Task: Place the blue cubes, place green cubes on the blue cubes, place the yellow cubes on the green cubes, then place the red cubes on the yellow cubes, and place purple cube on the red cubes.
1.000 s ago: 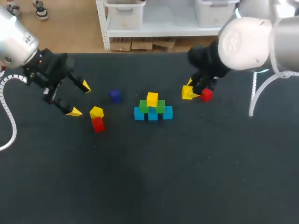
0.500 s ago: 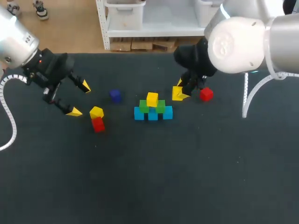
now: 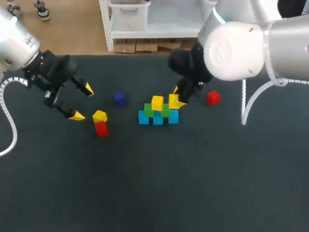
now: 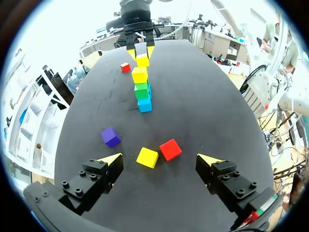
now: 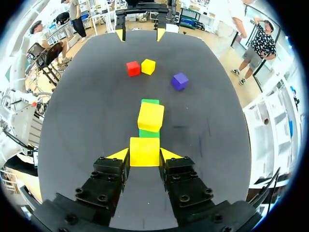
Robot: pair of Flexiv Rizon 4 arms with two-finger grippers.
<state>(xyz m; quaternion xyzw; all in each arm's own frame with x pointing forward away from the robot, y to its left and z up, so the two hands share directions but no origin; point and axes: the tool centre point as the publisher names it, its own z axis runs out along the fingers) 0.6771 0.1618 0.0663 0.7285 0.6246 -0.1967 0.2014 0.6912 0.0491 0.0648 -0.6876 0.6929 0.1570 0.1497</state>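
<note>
Three blue cubes (image 3: 158, 119) stand in a row mid-table with two green cubes (image 3: 148, 110) on them and one yellow cube (image 3: 157, 102) on top. My right gripper (image 3: 177, 99) is shut on a second yellow cube (image 3: 174, 101), held just above the right-hand green cube (image 3: 166, 111); in its own view this yellow cube (image 5: 144, 151) sits between its fingers. My left gripper (image 3: 82, 102) stands open at the left, near a loose yellow cube (image 3: 99, 116) and a red cube (image 3: 101, 128). A purple cube (image 3: 119, 99) and another red cube (image 3: 213, 97) lie apart.
In the left wrist view the loose yellow cube (image 4: 147, 157), the red cube (image 4: 170, 149) and the purple cube (image 4: 110, 137) lie just ahead of the open gripper (image 4: 160, 159). The front half of the dark table (image 3: 159, 183) holds nothing.
My right arm has carried the yellow cube leftwards, away from the red cube on the right, up to the stack. The left arm has not moved.
</note>
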